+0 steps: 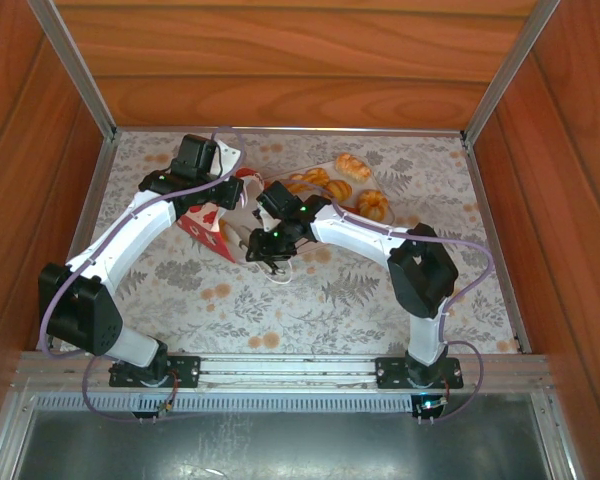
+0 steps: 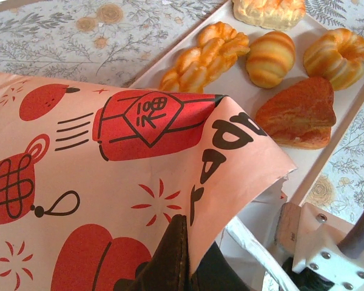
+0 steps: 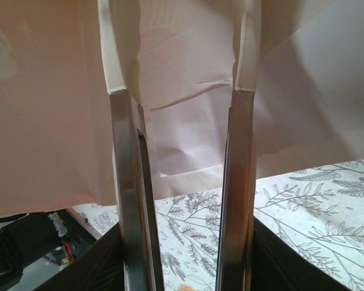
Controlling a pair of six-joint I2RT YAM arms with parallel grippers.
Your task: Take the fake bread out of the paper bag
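Note:
The paper bag (image 1: 208, 218) lies tipped on the table, red-and-white printed side (image 2: 109, 182) up. My left gripper (image 2: 181, 242) is shut on its edge near the mouth. Several pieces of fake bread lie on a flat tray (image 2: 242, 91) beyond the bag: a braided loaf (image 2: 203, 54), a round bun (image 2: 270, 57), a ring bun (image 2: 337, 54) and a brown croissant (image 2: 297, 112). My right gripper (image 3: 179, 54) is open at the bag's mouth, its fingers (image 3: 122, 157) reaching in against white paper (image 3: 182, 79). Nothing lies between them.
The tray (image 1: 365, 183) with the bread (image 1: 352, 165) sits at the back centre-right, just behind the right gripper (image 1: 258, 245). Wooden walls and metal rails enclose the floral-patterned table (image 1: 280, 300). Both arms meet over the bag left of centre.

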